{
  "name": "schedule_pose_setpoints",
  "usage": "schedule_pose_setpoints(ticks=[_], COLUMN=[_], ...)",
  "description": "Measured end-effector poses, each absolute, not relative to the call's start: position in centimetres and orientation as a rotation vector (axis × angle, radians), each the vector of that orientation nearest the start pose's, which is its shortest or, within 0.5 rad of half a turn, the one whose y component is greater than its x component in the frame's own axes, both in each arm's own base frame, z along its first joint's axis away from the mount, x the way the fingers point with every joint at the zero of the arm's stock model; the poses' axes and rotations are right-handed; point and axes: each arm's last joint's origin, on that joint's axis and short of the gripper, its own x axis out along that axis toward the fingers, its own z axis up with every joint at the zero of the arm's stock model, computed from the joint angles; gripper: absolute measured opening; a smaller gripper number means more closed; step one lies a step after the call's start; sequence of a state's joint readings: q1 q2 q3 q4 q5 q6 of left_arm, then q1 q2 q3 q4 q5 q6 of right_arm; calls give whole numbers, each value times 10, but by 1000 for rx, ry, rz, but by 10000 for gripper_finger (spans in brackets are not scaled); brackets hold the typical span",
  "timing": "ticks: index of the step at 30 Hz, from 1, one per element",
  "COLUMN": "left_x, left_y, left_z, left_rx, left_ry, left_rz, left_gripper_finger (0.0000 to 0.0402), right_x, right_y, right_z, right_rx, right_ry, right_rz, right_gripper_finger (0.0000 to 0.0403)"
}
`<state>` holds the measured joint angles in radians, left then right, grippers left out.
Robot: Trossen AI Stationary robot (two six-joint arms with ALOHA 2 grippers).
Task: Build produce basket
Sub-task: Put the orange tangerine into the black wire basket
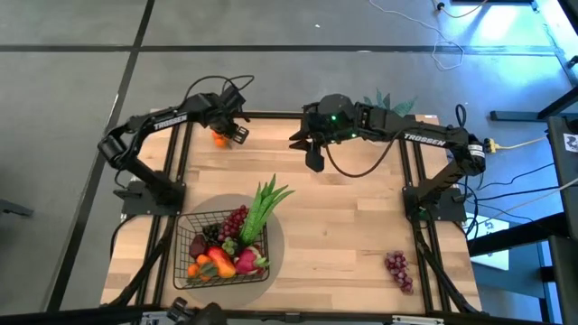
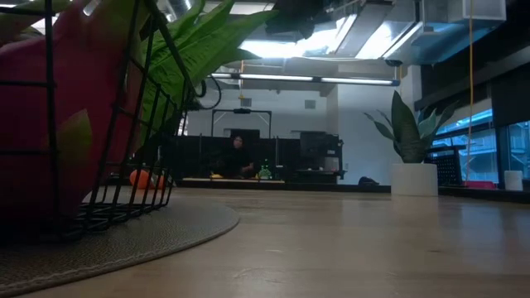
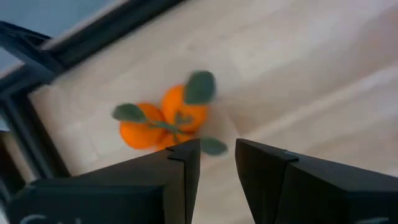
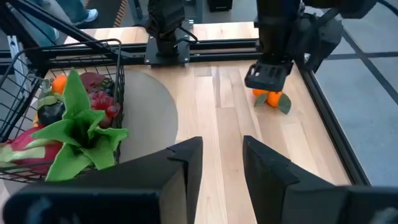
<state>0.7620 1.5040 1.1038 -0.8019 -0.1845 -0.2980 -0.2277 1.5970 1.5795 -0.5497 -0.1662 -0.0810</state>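
Left end effector (image 1: 233, 132), fingers narrowly parted and empty, hovers directly above the oranges (image 1: 219, 139) at the surface's far left edge; right end effector (image 1: 313, 161), narrowly parted, waits mid-surface.

basket (image 1: 185, 236): 1 | grape bunches (image 1: 398, 270): 2 | orange clusters (image 1: 219, 138): 2 | leafy stalks (image 1: 265, 206): 1

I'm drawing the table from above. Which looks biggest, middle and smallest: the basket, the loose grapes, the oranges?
1. Black wire-mesh basket, by far the largest.
2. Loose red-purple grape bunch.
3. Small orange cluster, partly hidden under the left pincer, so its rank is unsure.
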Motion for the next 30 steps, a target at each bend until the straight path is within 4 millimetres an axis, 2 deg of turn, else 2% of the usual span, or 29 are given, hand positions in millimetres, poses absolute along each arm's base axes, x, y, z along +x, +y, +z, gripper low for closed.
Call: schedule_pose_setpoints(ticks=[9, 15, 23, 27, 30], left_x=[211, 212, 215, 216, 216], left_y=[212, 216, 219, 219, 219], left_z=[213, 207, 201, 199, 199], left_rx=[-536, -458, -431, -422, -421], left_ry=[1163, 1197, 1227, 1241, 1249], left_rz=[1069, 1113, 1076, 1046, 1038], left_gripper_finger=[90, 90, 89, 76, 51], right_x=[346, 346, 346, 346, 346], right_y=[-77, -78, -78, -78, -78], right_z=[371, 372, 372, 372, 372], right_rx=[32, 45, 44, 44, 44], right_ry=[560, 550, 551, 551, 551], right_rz=[-69, -74, -89, -89, -89], right_gripper_finger=[102, 102, 102, 102, 102])
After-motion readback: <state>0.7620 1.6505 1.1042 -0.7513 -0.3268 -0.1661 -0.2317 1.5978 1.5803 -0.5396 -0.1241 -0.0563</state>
